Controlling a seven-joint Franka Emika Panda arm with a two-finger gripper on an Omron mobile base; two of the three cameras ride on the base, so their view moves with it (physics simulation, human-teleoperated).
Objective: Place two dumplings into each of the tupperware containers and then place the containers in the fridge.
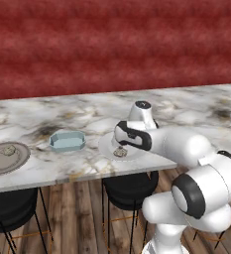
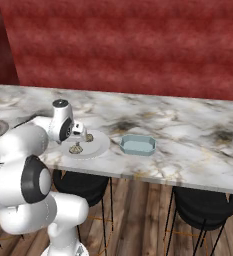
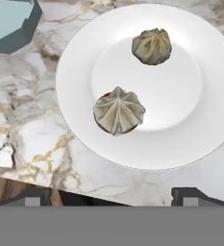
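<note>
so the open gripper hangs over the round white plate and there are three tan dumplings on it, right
Not quite: the round white plate under the open gripper holds two tan dumplings, not three, as the hand view shows.

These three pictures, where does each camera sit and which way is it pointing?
Left base view: behind the arm's left, looking forward and down at the marble counter; arm rises lower right.
Right base view: behind its right, same counter; arm lower left.
Hand view: on the hand, looking down at the white plate with two dumplings; open pincer tips at bottom.
All share the plate and a blue container.
</note>
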